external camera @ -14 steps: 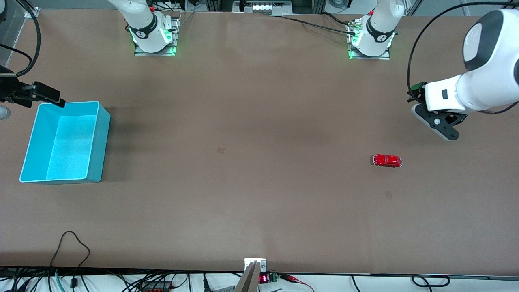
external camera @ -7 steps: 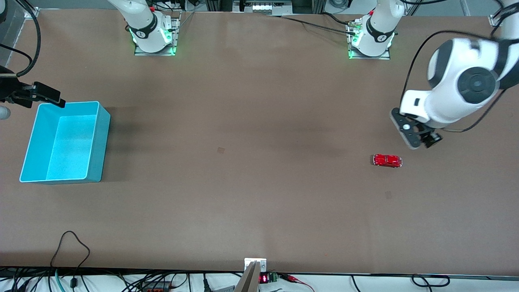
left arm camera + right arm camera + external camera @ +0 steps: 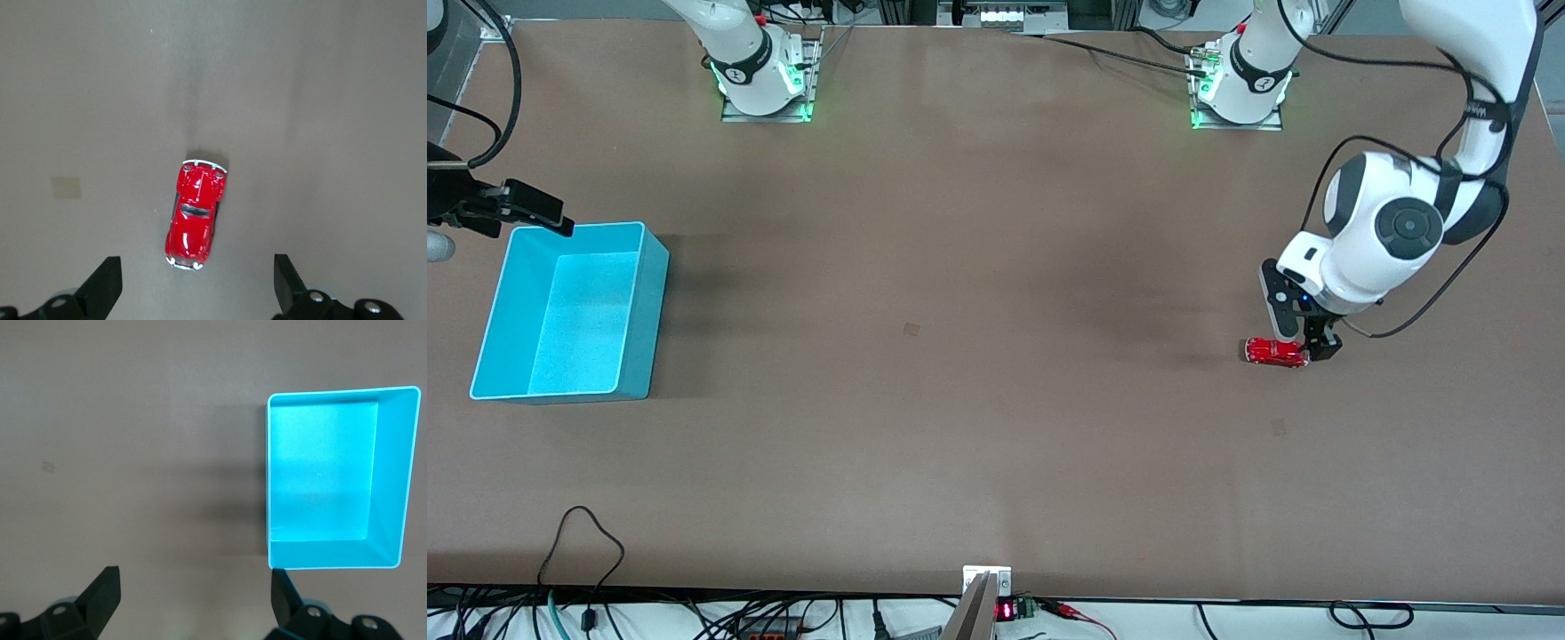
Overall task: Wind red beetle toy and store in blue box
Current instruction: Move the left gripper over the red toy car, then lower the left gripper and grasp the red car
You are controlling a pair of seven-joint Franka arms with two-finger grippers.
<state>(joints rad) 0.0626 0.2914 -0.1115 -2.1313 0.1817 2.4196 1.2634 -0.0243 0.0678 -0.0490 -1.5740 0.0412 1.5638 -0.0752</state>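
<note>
Change: your left gripper [image 3: 1303, 342] has swung in from the left arm's end of the table and dropped down; a second ago it hung well clear of the toy car [image 3: 1276, 352], and now it is right over it.

Toy car: it sits on its wheels on the bare table [image 3: 996, 400], toward the left arm's end, in the same spot as before. Nothing has nudged it.

Left gripper: its fingers [image 3: 100, 287] are spread wide. In the left wrist view the car [image 3: 195, 215] lies between the two fingers' lines but a little ahead of the tips, with neither touching it.

Right gripper: it [image 3: 534, 206] waits over the end wall of the blue box [image 3: 569, 311] that lies nearer the robots' bases, fingers [image 3: 100, 593] also spread wide and holding nothing.

Blue box: it stands at the right arm's end of the table, well apart from the car, and the right wrist view shows it [image 3: 333, 480] empty.

What it means for you: the approach is still under way and the grasp has not yet started. You likely need a sizeable further drop and a little forward travel so the fingers straddle the car's sides before closing. Winding and storing are both still to do.

Watch for: the car is small and glossy and rolls freely, so an off-centre closure could send it scooting away.
</note>
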